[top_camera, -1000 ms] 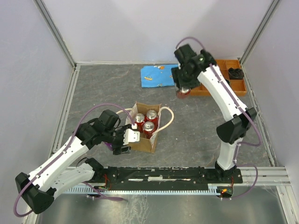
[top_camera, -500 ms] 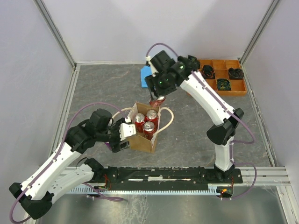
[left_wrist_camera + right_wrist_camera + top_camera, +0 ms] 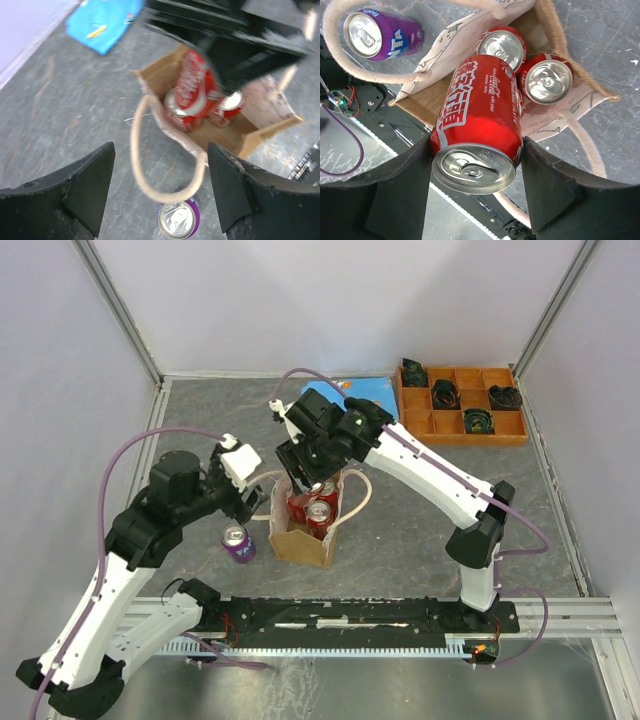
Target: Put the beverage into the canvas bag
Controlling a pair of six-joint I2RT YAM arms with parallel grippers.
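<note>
- Right gripper (image 3: 476, 165) is clamped on a red cola can (image 3: 480, 100), with one finger on each side of the can's body.
- That can hangs tilted over the open mouth of the canvas bag (image 3: 300, 543). Its base points down toward three more red cans (image 3: 502, 44) standing upright inside.
- Left gripper (image 3: 160, 200) is spread wide with nothing between its fingers. It hovers at about 10 o'clock of the bag, above one cream handle loop (image 3: 134, 135).
- Purple can (image 3: 238, 543) stands upright on the tabletop (image 3: 200, 430) just beside the bag, at its 9 o'clock.
- Blue cloth (image 3: 375, 388) lies at the bag's 1 o'clock, well apart from it.
- An orange compartment tray (image 3: 470, 437) sits farther out at 2 o'clock.
</note>
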